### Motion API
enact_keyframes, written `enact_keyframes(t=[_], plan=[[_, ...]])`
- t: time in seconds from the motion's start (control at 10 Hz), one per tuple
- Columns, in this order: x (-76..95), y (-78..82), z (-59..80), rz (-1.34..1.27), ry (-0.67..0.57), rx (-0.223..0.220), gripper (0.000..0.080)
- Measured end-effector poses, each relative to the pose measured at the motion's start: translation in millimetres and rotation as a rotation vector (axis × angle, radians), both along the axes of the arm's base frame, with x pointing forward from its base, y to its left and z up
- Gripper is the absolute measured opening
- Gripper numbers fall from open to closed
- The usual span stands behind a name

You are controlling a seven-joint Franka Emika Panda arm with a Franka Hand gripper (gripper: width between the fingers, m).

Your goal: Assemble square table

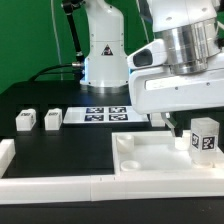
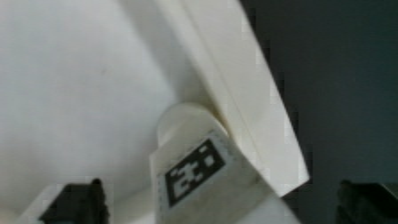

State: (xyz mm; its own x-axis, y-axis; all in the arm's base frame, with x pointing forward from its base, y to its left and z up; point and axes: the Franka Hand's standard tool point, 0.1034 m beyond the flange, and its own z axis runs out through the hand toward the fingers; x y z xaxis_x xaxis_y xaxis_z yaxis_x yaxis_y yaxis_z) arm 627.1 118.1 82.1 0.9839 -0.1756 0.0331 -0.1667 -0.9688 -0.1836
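The large white square plastic slab [image 1: 150, 158] runs off the exterior view's right edge. The arm's white wrist housing [image 1: 185, 85] hides most of the pincer [image 2: 217, 203]; the wrist view shows only its dark fingertips [image 2: 71, 204], cropped. There the black-and-white tag [image 2: 192, 172] on the small white leg block [image 2: 178, 128] is blurred, unreadable.

A plain green backdrop [image 1: 30, 40] fills the upper left of the exterior view. Below it a black table [image 1: 60, 150] spreads across the middle and lower left. The marker board [image 1: 103, 115] lies flat near the centre, and white rails [image 1: 50, 186] edge the table along the bottom and left border. The light is soft and even.
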Motion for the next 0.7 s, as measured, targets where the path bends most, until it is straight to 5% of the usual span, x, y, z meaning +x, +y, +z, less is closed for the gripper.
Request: enact_keyframes(t=[0.2,0.3,0.4,0.5,0.7], plan=[[2.9,1.3,-0.7,0.059,-0.013,-0.009,0.0649],[2.9,1.6,-0.6,0.047,-0.011,-0.008,0.0558],[2.9,1.5,-0.6,0.049,-0.012,-0.009,0.0373],[3.4,-1.1,-0.9,-0.027,0.000,-0.006,0.0303],[3.3,-3.2,-1.4,-0.189,0.029,0.004,0.0303]])
